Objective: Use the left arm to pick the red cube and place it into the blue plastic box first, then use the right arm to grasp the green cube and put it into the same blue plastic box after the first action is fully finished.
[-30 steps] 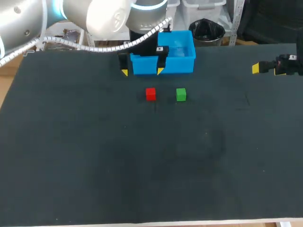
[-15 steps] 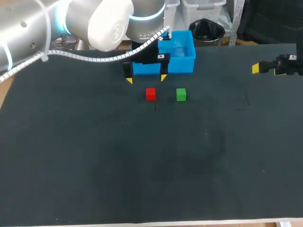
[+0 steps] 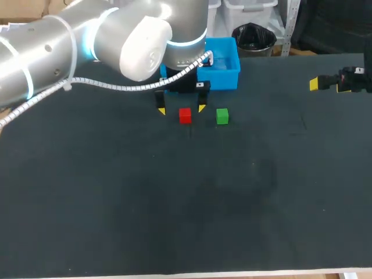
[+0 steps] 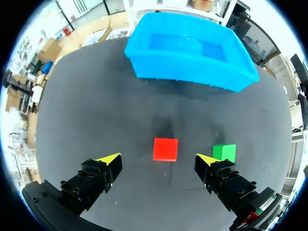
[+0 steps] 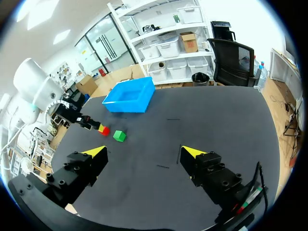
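Since a second ago the left claw [image 3: 181, 109] has been brought from the blue plastic box [image 3: 224, 78] to the small red cube [image 3: 185, 115], upper middle of the head view. It is spread wide, empty, the cube lying untouched between its tips on the dark surface [image 3: 174, 203]. Nothing is boxed yet. Just right, the small green cube [image 3: 222, 116] waits; far right, the right claw [image 3: 328, 85] is held open, empty.

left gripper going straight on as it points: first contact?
Probably the red cube, centred ahead between the fingers of the open left gripper; the tips would likely straddle it and meet the table. The green cube sits close beside one finger, depth unclear.
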Available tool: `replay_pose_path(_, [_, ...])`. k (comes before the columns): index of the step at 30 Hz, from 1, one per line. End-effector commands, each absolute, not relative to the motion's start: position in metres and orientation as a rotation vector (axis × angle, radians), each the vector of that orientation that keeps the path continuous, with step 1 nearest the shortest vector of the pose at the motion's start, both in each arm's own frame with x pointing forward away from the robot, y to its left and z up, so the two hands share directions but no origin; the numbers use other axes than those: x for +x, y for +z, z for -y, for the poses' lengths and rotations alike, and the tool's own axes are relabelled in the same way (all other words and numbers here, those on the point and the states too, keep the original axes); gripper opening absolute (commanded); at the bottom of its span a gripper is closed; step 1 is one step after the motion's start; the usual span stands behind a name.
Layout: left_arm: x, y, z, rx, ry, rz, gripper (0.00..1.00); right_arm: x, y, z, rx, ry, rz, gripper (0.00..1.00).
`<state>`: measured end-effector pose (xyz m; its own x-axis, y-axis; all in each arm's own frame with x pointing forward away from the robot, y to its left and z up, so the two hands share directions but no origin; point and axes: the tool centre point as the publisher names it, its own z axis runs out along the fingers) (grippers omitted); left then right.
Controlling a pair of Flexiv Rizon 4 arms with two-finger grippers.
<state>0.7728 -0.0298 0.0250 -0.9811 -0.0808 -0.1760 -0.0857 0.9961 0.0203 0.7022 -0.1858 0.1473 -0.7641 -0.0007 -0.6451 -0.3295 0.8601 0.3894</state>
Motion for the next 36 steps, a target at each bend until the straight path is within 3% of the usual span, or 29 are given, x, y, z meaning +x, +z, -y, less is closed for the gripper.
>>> replay_pose_path(1, [0.786,0.014,0.036,-0.122,0.052,-2.981,1.00,0.702,0.148,0.186,-0.237,0.648,-2.368,1.00])
replay_pose_path(21, [0.803,-0.016,0.032,-0.157,0.096,-3.003,1.00,0.702,0.148,0.186,-0.237,0.648,-2.368,1.00])
replay_pose_path(22, [0.802,-0.018,0.032,-0.155,0.101,-3.006,0.95,0.702,0.148,0.186,-0.237,0.648,-2.368,1.00])
replay_pose_path(23, [0.802,-0.019,0.032,-0.155,0.103,-3.007,0.74,0.702,0.148,0.186,-0.237,0.648,-2.368,1.00])
replay_pose_path(26, [0.800,-0.022,0.031,-0.153,0.112,-3.016,0.36,0.702,0.148,0.186,-0.237,0.648,-2.368,1.00])
replay_pose_path(29, [0.795,-0.024,0.029,-0.150,0.128,-3.026,0.29,0.702,0.148,0.186,-0.237,0.648,-2.368,1.00])
replay_pose_path(31, [0.794,-0.026,0.029,-0.156,0.137,-3.035,0.02,0.702,0.148,0.186,-0.237,0.648,-2.368,1.00])
replay_pose_path(36, [0.791,-0.025,0.028,-0.155,0.149,-3.039,0.00,0.702,0.148,0.186,-0.237,0.648,-2.368,1.00])
